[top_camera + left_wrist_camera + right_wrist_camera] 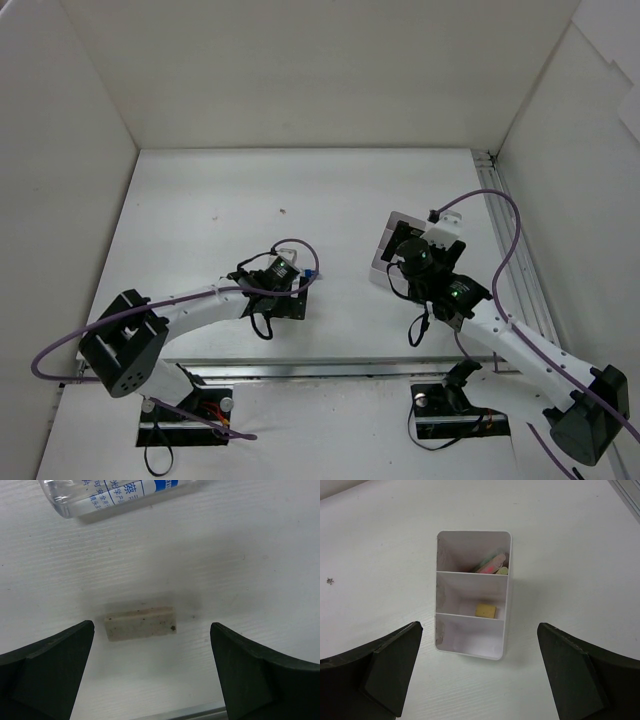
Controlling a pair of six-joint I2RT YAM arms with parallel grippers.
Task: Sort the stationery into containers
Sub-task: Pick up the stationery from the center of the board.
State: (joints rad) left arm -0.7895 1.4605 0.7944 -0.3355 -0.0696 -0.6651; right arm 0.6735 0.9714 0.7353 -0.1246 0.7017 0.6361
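Observation:
In the left wrist view a beige eraser block (141, 623) lies flat on the white table, between and just ahead of the open left gripper (152, 628). A clear stubby tube (115, 492) with blue print lies beyond it. In the top view the left gripper (290, 275) is low over the table, and the tube's blue end (314, 272) shows beside it. The white three-compartment box (508, 580) sits ahead of the open, empty right gripper (480, 625). Its far compartment holds pens (492, 564), its middle compartment holds a second eraser (485, 611), and its near compartment is empty. In the top view the right gripper (410, 252) partly covers the box (384, 240).
White walls enclose the table on the left, the back and the right. An aluminium rail (512, 235) runs along the right side and another (330, 370) along the near edge. A small dark speck (282, 211) lies on the table mid-field.

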